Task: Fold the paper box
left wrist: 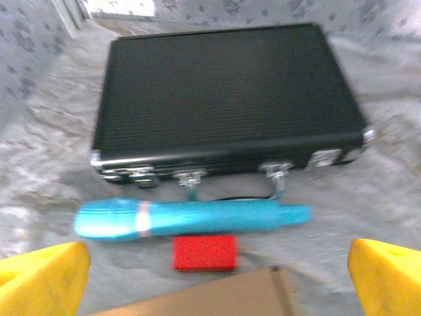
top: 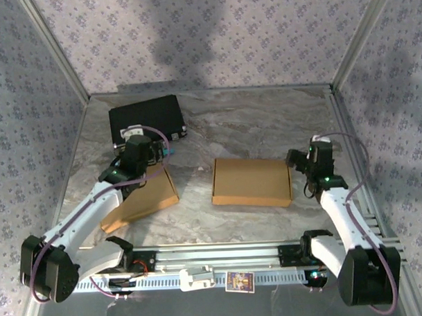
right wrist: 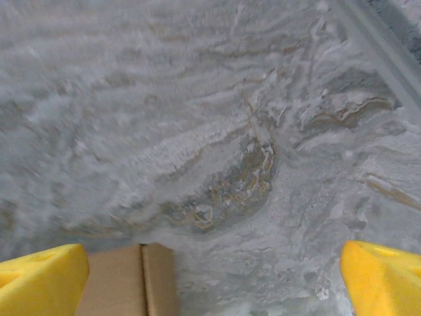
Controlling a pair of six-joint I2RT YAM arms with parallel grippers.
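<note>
A flat brown paper box (top: 251, 181) lies on the marble table right of centre. My right gripper (top: 295, 159) hovers open just off its right edge; in the right wrist view a corner of the box (right wrist: 128, 280) shows between the wide-apart yellow fingertips (right wrist: 39, 280) of that gripper (right wrist: 210, 283). A second brown cardboard piece (top: 144, 196) lies at the left, partly under my left arm. My left gripper (top: 162, 151) is open above its far edge (left wrist: 217, 299), with nothing between the yellow fingertips (left wrist: 385, 276) of that gripper (left wrist: 214, 283).
A black case (top: 146, 119) sits at the back left, its latches (left wrist: 276, 172) facing my left gripper. A teal microphone (left wrist: 191, 218) and a small red block (left wrist: 204, 252) lie between the case and the cardboard. Metal frame rails border the table.
</note>
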